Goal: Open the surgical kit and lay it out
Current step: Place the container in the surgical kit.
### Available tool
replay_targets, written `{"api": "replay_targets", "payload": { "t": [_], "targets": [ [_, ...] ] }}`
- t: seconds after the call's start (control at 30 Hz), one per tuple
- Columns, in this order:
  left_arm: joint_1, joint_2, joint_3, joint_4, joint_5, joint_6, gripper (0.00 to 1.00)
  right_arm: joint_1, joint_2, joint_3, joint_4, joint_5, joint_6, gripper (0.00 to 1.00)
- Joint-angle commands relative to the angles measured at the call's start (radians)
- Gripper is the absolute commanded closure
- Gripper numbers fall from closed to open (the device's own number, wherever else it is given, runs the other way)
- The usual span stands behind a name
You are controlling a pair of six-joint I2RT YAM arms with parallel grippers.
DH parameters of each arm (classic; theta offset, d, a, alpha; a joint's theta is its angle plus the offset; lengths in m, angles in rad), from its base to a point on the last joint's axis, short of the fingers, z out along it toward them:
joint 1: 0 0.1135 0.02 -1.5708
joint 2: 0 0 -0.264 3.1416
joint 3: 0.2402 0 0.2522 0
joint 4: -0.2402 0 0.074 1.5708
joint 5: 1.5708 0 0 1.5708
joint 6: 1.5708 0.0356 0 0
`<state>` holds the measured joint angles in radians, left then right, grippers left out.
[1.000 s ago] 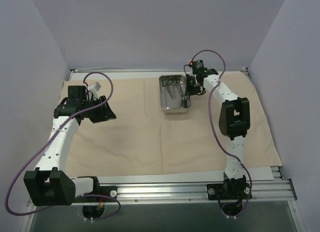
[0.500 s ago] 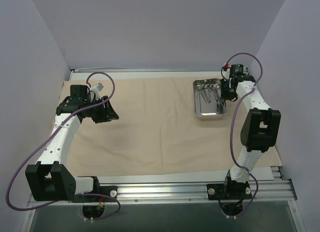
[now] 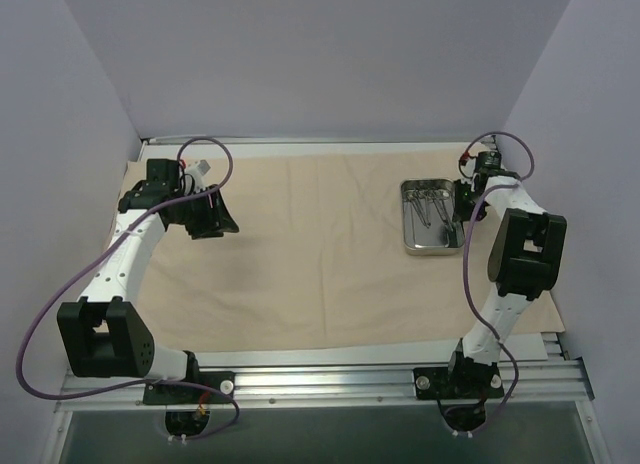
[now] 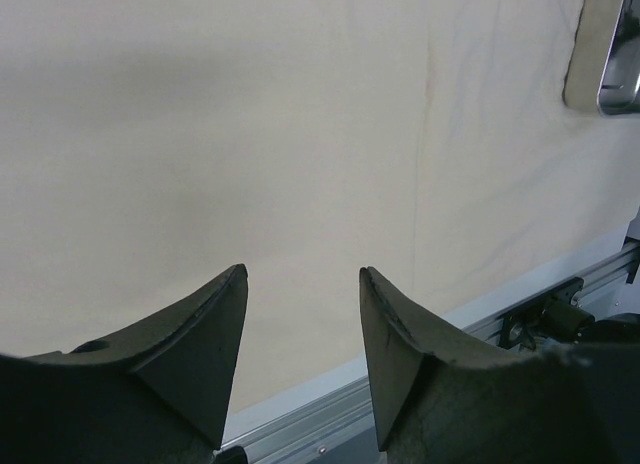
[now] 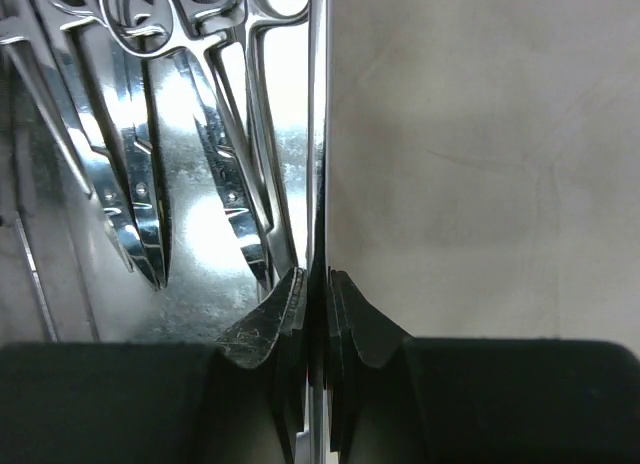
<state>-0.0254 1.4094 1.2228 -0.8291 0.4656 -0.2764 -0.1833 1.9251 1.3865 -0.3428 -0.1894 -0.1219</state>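
Top view: cloth wrap [image 3: 300, 264] lies spread flat. The steel tray [image 3: 430, 242] sits toward its far right, with the instruments [image 3: 430, 204] inside.
Left wrist: left jaws apart and empty, well left of the tray.
Right wrist: right jaws clamped on the tray's right rim.
We judge the unwrapping done; laying out the instruments remains.

Overhead camera looks down; both close wrist cameras share the tray [image 3: 406, 216].

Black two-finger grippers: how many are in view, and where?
2. The left gripper hangs open over the beige cloth wrap at left; the right gripper is shut on the rim of the rectangular steel tray, far right.
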Motion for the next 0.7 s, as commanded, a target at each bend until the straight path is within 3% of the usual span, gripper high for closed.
{"api": "replay_targets", "payload": {
  "t": [0.0, 0.17, 0.3, 0.4, 0.5, 0.67],
  "targets": [
    [-0.005, 0.023, 0.087, -0.016, -0.010, 0.026, 0.43, -0.004, -0.041, -0.064, 0.065, -0.024, -0.013, 1.00],
    [-0.005, 0.028, 0.060, 0.013, 0.008, 0.025, 0.42, -0.007, -0.028, -0.070, 0.054, -0.009, -0.018, 1.00],
    [-0.005, 0.033, 0.049, 0.016, 0.015, 0.031, 0.39, -0.007, -0.032, -0.047, 0.039, 0.031, 0.008, 0.63],
    [-0.004, 0.033, 0.044, 0.018, 0.027, 0.032, 0.38, -0.005, -0.049, -0.003, 0.007, 0.109, 0.033, 0.55],
    [-0.005, 0.028, 0.038, 0.018, 0.031, 0.036, 0.36, 0.013, -0.057, 0.075, -0.053, 0.229, 0.091, 0.52],
    [-0.005, 0.036, 0.038, 0.015, 0.030, 0.042, 0.35, 0.125, -0.035, 0.172, -0.116, 0.266, 0.183, 0.51]
  ]
}}
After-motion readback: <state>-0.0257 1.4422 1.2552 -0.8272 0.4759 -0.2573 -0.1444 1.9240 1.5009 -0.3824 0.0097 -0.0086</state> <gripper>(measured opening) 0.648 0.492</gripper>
